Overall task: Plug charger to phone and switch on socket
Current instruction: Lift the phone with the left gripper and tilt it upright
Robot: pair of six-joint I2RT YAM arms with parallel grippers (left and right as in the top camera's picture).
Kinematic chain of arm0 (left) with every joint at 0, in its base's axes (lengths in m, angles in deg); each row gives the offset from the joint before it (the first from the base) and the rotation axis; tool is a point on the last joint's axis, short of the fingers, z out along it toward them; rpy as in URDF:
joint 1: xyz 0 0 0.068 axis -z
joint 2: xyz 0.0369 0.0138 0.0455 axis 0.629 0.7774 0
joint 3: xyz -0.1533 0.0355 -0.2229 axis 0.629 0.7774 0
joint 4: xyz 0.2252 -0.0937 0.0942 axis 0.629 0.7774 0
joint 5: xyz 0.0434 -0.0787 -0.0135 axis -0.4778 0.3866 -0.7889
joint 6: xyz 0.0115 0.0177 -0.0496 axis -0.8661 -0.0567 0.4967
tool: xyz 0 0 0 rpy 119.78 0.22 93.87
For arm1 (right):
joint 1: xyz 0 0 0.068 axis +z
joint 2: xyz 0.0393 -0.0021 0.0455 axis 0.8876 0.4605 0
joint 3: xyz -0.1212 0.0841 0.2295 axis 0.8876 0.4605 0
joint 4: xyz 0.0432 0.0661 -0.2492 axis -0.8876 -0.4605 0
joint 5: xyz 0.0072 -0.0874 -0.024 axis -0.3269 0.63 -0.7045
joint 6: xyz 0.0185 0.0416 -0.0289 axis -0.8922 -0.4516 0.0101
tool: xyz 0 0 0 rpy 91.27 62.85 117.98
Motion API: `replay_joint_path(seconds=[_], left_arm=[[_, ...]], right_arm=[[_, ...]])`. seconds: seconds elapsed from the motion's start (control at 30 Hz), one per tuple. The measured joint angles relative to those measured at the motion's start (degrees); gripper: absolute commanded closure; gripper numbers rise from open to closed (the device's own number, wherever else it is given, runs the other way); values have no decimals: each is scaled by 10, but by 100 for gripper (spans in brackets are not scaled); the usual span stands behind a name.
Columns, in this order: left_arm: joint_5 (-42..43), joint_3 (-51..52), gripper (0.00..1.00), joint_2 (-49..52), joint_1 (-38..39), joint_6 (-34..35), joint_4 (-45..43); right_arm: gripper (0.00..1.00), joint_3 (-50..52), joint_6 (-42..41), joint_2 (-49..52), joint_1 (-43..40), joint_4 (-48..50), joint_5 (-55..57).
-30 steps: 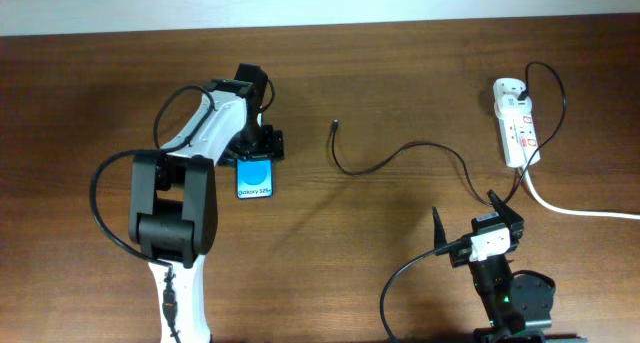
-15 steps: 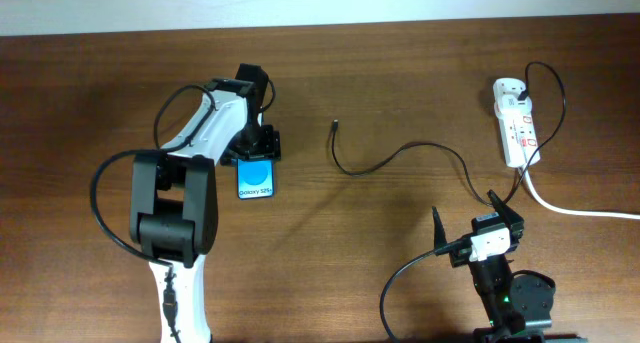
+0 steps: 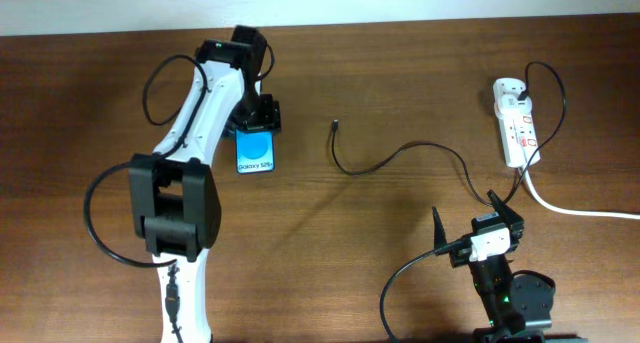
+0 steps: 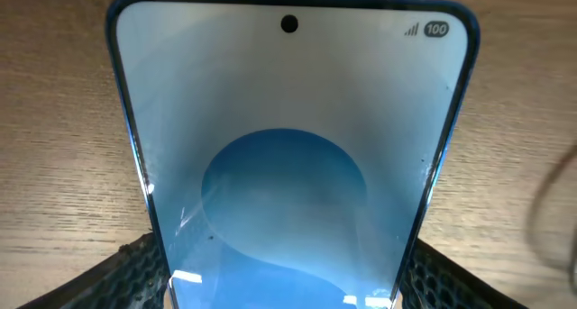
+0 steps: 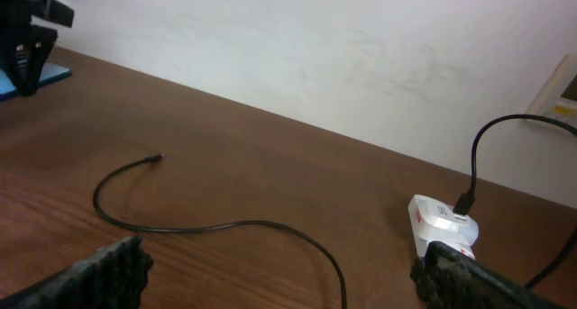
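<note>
Under left tool point(image 3: 257, 126), phone point(image 3: 256, 158) top end hidden.

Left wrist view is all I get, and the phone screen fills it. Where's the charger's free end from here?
Observer: The charger has its plug tip lying loose on the table, apart from the phone, off toward the right arm's side.
Operator: Is the other end connected to anything?
Observer: Yes, it loops over to the socket at the far right and its black plug sits in the socket's far end.
Operator: What's the right arm doing?
Observer: The right gripper is open and empty near the front edge, with the cable passing just ahead of it.
</note>
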Motion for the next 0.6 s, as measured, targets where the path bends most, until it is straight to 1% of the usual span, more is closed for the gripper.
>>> replay_joint_path(seconds=[0.07,0.17,0.3,0.43,0.6], left_arm=[[14,-14,100,0,0,3,7],[40,-35,100,0,0,29,15],[108,-50,100,0,0,96,15],[177,-50,100,0,0,194,15],[215,-50,100,0,0,232,15]], right_arm=[[2,0,0,0,0,0,0],[2,0,0,0,0,0,0],[2,0,0,0,0,0,0],[2,0,0,0,0,0,0],[2,0,0,0,0,0,0]])
